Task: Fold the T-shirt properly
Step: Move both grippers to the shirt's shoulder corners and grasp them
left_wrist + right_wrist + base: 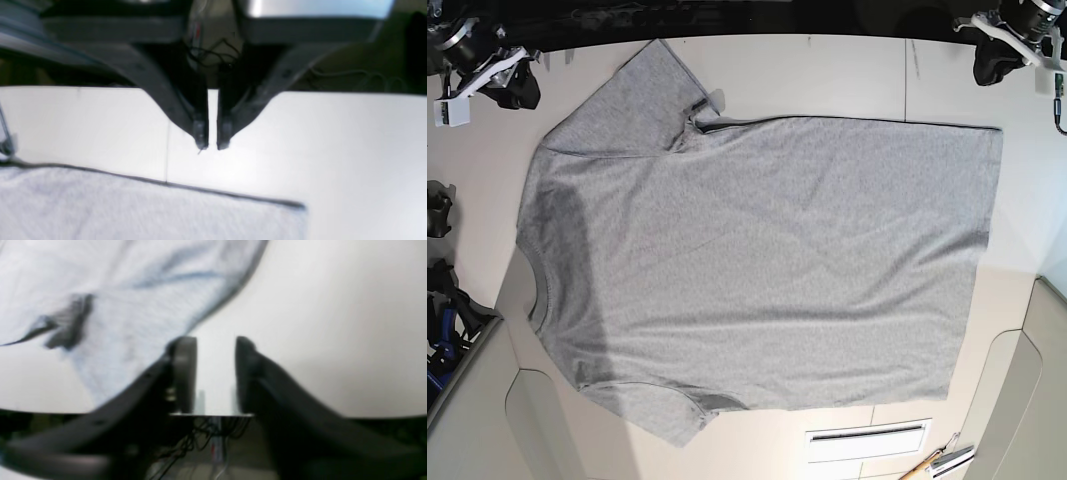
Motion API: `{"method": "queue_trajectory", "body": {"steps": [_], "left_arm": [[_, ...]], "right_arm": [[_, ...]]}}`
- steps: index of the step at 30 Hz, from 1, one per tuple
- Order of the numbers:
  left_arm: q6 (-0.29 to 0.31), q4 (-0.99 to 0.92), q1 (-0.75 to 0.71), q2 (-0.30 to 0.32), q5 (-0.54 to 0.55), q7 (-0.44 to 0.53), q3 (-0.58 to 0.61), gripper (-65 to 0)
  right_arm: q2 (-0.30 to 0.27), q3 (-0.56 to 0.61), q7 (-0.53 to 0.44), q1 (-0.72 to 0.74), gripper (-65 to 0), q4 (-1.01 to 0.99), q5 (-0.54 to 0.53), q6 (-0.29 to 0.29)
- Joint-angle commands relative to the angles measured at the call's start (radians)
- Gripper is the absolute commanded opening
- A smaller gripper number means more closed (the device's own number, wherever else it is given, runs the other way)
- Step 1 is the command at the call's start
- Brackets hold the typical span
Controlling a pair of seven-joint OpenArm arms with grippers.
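Note:
The heather-grey T-shirt (757,260) lies spread flat on the white table (827,75), collar to the left, hem to the right, plain side up. My left gripper (999,62) is at the top right, beyond the hem corner. In the left wrist view it (212,146) hovers over bare table with a narrow gap between its fingers, empty, with the shirt's hem edge (133,210) below it. My right gripper (512,90) is at the top left, near the upper sleeve. In the right wrist view it (216,340) is open and empty beside the shirt (116,290).
A white slotted plate (867,440) and small tools (942,462) lie near the front edge of the table. Black clamps (437,220) and a blue item (442,335) sit at the left edge. Cables hang beyond the table's far edge (217,56).

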State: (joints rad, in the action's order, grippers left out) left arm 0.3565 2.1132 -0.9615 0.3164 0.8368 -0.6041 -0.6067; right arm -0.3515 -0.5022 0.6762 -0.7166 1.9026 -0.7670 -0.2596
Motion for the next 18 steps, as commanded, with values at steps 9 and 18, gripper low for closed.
{"method": "queue_trajectory", "body": {"steps": [9, 18], "left_arm": [[0.006, 0.013, 0.017, 0.014, -0.116, 0.108, -0.008, -33.1], [-0.008, -0.190, 0.176, 0.059, -0.059, 0.068, -0.007, -27.6]], "right_arm": [[0.072, -0.007, 0.043, 0.040, -34.1, -0.047, -0.027, -0.039], [0.122, 0.015, 0.040, 0.079, -33.3, -0.117, -0.027, -0.075]]}}
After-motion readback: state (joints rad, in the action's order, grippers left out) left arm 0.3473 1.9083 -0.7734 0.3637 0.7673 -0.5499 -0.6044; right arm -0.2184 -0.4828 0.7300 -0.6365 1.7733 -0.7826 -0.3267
